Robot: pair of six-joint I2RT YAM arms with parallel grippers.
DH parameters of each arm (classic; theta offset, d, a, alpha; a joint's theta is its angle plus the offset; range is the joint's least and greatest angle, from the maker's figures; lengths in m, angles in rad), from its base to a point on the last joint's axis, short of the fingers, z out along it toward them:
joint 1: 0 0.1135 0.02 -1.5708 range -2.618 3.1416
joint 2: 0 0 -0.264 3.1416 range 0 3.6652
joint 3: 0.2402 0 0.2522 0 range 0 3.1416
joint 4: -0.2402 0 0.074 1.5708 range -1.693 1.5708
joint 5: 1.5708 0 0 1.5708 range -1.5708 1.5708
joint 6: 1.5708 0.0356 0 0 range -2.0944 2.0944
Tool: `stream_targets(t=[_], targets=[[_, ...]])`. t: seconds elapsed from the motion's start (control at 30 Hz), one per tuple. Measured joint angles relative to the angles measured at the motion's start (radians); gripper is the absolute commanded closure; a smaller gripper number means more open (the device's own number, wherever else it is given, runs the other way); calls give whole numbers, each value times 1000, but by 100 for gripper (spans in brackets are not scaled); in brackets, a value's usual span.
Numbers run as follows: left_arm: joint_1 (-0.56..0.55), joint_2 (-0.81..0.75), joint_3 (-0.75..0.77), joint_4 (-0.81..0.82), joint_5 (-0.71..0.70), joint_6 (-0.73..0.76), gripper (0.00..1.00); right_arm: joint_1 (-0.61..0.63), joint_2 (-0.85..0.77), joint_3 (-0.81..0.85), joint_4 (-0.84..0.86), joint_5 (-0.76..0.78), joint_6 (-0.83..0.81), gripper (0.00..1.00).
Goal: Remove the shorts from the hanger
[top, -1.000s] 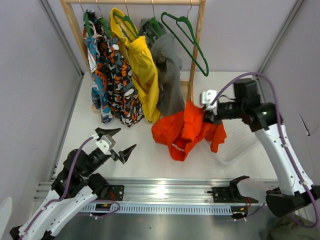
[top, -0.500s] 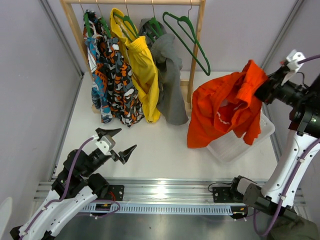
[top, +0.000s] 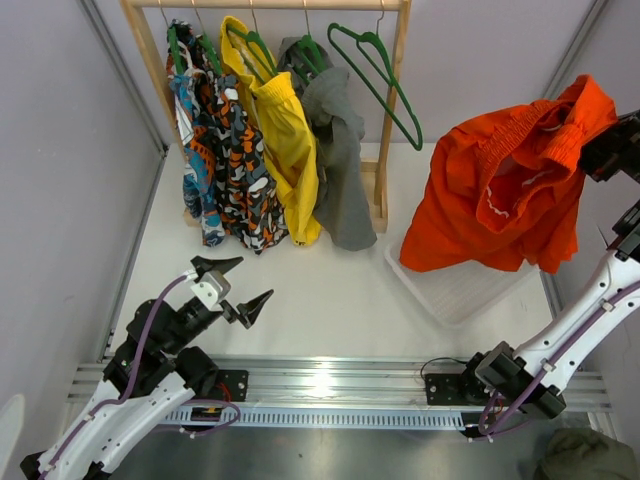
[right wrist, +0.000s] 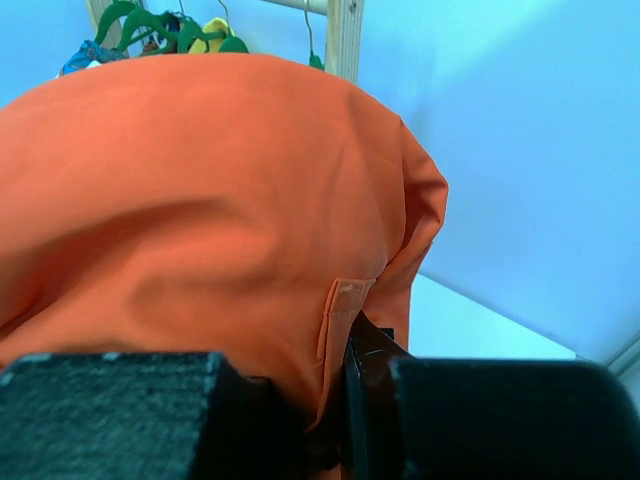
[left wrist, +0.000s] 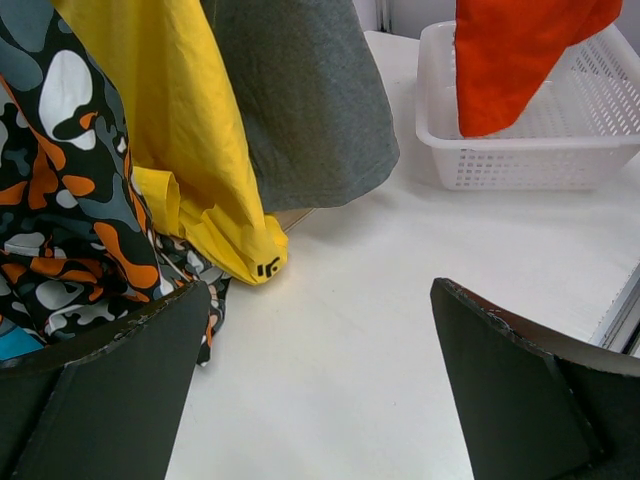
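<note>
The right gripper (top: 600,150), jaws pinched narrow on a fold of cloth, holds the orange shorts (top: 505,190) high above the white basket (top: 450,298), well apart from the bare green hanger (top: 385,85) hooked on the wooden rack (top: 398,110). Soft and light, the fabric droops in loose folds and would likely slip; a hold near the waistband looks surest. The left gripper (top: 255,278) hovers wide open and empty beside the hanging clothes.

light: bright and even in all views | shadows: soft and pale on the table (top: 330,290) | glare: white shiny spot on the metal rail (top: 320,380) | blur: right wrist's close fingers (right wrist: 110,410) look fuzzy | colour: right wrist wall (right wrist: 520,150) looks blue | sharp: left wrist view is clear
</note>
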Motion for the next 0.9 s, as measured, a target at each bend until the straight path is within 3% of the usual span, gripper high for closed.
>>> stream_targets(t=[0.27, 0.63, 0.9], targets=[[0, 0, 0, 2, 3, 6, 1, 3, 11, -22, 31, -12, 2, 100], [0, 0, 0, 2, 7, 6, 1, 254, 43, -145, -426, 218, -488, 100], [0, 1, -1, 2, 7, 6, 1, 262, 38, -294, -531, 312, -649, 100]])
